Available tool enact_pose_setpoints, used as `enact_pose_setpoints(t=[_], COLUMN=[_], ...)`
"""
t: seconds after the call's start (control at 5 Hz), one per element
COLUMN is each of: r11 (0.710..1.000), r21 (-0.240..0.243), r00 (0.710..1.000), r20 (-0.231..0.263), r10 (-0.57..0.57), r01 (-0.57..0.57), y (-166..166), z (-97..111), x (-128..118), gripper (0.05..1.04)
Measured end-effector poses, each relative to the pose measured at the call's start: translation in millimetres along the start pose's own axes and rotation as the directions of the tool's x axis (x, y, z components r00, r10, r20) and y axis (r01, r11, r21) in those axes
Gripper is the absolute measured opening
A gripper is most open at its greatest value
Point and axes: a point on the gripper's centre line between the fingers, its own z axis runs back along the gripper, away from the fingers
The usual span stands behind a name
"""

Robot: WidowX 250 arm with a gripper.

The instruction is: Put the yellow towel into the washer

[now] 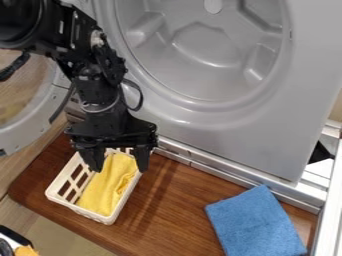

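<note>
The black gripper (119, 162) hangs over the upper end of a small white basket, its two fingers apart and pointing down. Inside the basket (59, 192) lies the yellow towel (109, 186), folded lengthwise, with its upper end between and just below the fingers. The fingers are not closed on it; whether they touch it I cannot tell. Behind and to the right stands the grey washer (267, 135), its round drum opening (207, 50) facing the camera.
A blue towel (257, 222) lies at the right on the brown wooden board (177, 205). The washer's round door (30, 120) stands swung out at the left, beside the arm. A metal frame (328, 200) runs along the right edge. Part of a dark object shows at the lower left corner.
</note>
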Motion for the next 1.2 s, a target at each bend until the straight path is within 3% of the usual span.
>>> enact_pose_setpoints(t=[0.2, 0.6, 1.0, 1.2], r11=[1.0, 0.995, 0.98, 0.981], r21=[0.004, 0.056, 0.127, 0.129], r00=[1.0, 0.997, 0.988, 0.989], r20=[-0.015, 0.016, 0.003, 0.02], r10=[-0.001, 0.081, 0.153, 0.144], r01=[0.001, -0.081, -0.152, -0.145], y=[0.8, 35.0, 50.0, 51.0], z=[-3.3, -20.2, -53.0, -64.0], x=[-2.2, 17.1, 26.3, 28.2], gripper=[1.0, 1.0, 1.0, 1.0])
